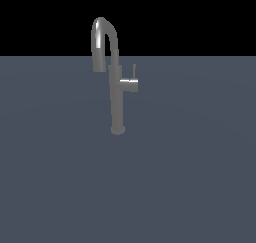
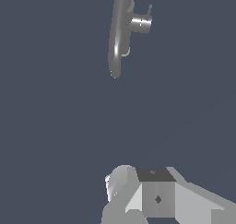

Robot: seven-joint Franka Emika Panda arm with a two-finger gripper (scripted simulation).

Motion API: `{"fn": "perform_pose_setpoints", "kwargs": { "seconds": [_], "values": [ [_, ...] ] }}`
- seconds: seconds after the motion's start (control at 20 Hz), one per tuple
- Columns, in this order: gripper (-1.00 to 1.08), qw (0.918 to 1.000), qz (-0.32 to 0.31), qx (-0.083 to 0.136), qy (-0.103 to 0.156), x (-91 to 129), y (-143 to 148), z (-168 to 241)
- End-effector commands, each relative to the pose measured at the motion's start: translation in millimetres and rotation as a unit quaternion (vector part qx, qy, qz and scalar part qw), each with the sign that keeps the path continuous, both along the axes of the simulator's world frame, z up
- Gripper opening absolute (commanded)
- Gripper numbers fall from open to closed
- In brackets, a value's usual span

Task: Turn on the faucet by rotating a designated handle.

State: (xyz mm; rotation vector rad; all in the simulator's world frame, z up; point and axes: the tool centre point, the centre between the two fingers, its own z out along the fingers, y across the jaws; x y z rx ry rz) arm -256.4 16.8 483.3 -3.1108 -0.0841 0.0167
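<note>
The faucet stands upright on a flat grey-blue floor, a tall slim grey column with its base resting on that surface. Its spout curves over at the top and hooks down toward the exterior view's left, ending in an open mouth beside the column. Partway up the column a short stub juts out toward the exterior view's right. The handle, a thin short rod, rises from the outer end of that stub and points roughly straight up, parallel to the column and just beside it without touching it.

My arm does not appear in the exterior view. In the wrist view I see the faucet from above, foreshortened, with the stub and the handle on one side of the column. My gripper shows only as pale grey blocks and a dark panel at the edge of the wrist picture, well apart from the faucet and touching nothing. The fingertips are not clearly shown, so I cannot tell whether the fingers are spread or pressed together.
</note>
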Motion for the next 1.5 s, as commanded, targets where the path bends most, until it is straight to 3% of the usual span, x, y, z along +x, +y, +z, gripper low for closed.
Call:
{"fn": "perform_pose_setpoints", "kwargs": {
  "seconds": [0.0,0.45,0.85,1.15,1.45],
  "values": [
    [-1.0,1.0,0.0,0.0,0.0,0,0,0],
    [-1.0,0.9997,-0.016,0.014,0.015,10,3,0],
    [-1.0,0.9957,-0.057,0.051,0.053,38,8,-1],
    [-1.0,0.9854,-0.104,0.094,0.097,71,12,-4],
    [-1.0,0.9673,-0.154,0.14,0.145,106,13,-11]
  ]
}}
